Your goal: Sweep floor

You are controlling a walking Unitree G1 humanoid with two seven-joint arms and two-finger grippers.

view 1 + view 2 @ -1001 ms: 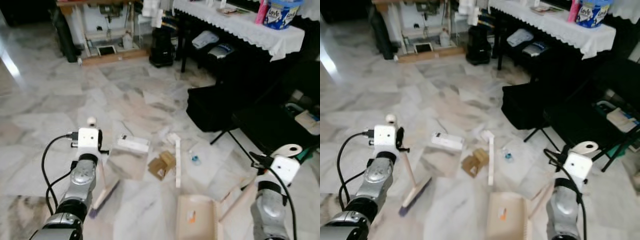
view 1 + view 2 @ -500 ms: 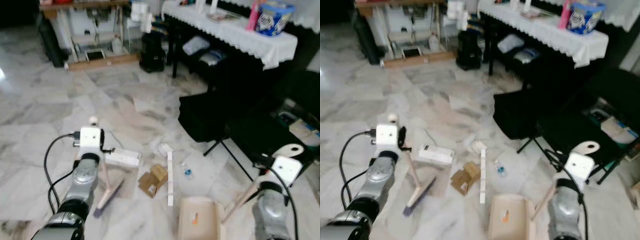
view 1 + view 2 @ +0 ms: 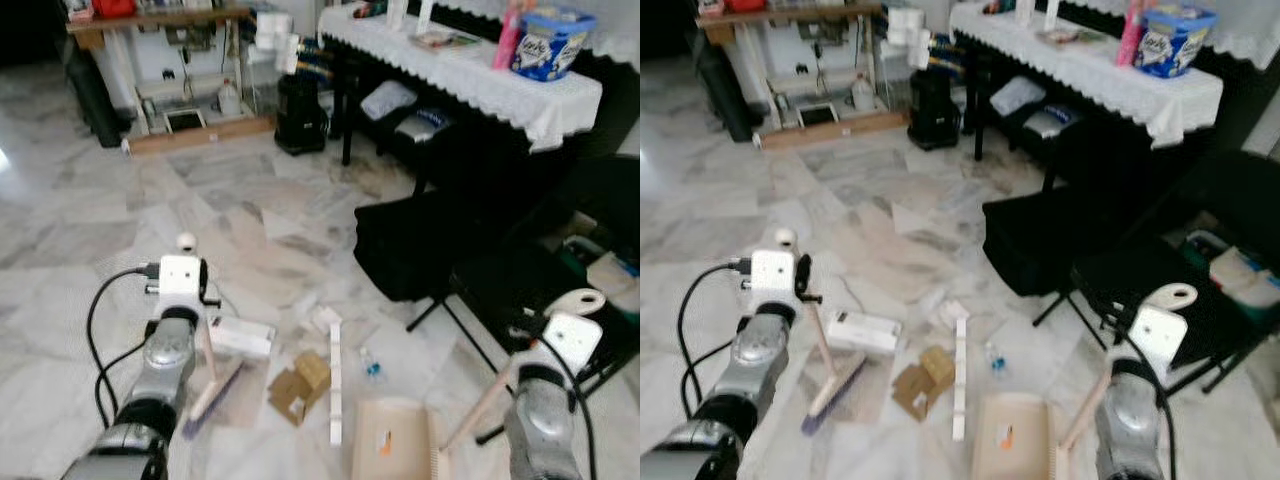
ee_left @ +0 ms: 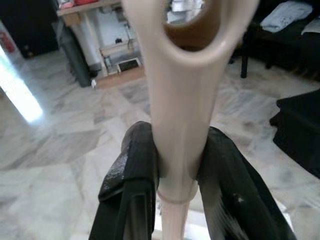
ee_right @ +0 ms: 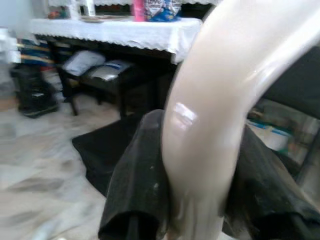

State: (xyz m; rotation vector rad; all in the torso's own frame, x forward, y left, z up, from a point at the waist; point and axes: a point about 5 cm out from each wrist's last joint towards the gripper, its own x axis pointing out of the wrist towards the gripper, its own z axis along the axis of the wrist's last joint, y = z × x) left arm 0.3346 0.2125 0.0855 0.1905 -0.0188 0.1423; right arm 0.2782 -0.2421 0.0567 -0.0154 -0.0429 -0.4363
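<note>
Left wrist view shows the left end effector [image 4: 175, 175] clamped on the cream broom [image 3: 212, 378] handle just below its hanging loop; the right end effector [image 5: 195, 200] grips the curved dustpan [image 3: 392, 442] handle likewise; both tools look light, stiff and smooth, so a firm hold near the top suits them. Head views add what the wrists miss: bristles resting on the marble floor [image 3: 100, 215] beside a white box [image 3: 240, 336], cardboard scrap [image 3: 300, 382] and white strip [image 3: 335, 385], the pan just beyond.

No text legible. Blue tub [image 3: 546, 42] on the worktop [image 3: 470, 62] carries printed lettering, too blurred to read. Floor packaging [image 3: 240, 337]: markings unreadable.
</note>
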